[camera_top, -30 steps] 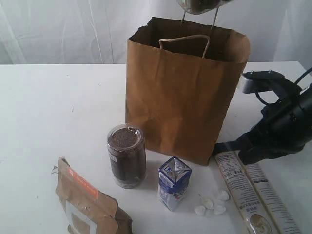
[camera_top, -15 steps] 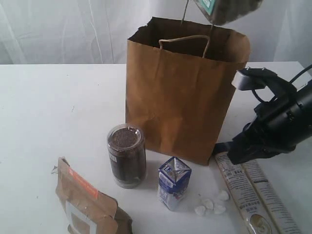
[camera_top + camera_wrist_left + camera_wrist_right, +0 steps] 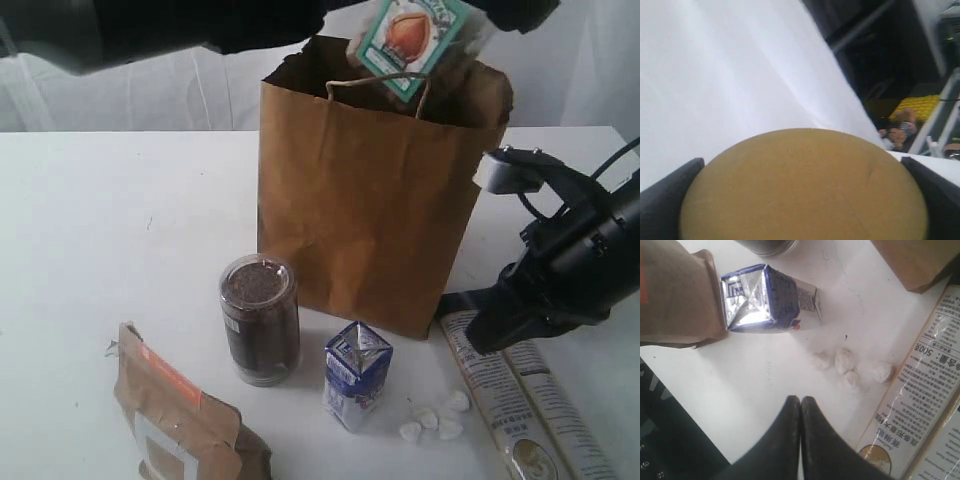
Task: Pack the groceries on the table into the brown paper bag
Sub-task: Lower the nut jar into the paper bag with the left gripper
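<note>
Nearest on the white surface: kraft pouch with orange strip, small blue-white carton and long printed packet, with the smaller dark-filled jar just behind. Beside the packet, right pincer pressed together, empty. Farthest, over the mouth of the brown paper bag, left pincer clamped on the tilted clear jar with tan lid.

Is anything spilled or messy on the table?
Yes. A few small white lumps lie loose on the table, between the blue-white carton and the long printed packet. They sit outside every package, so they look spilled. I cannot tell what they are.
</note>
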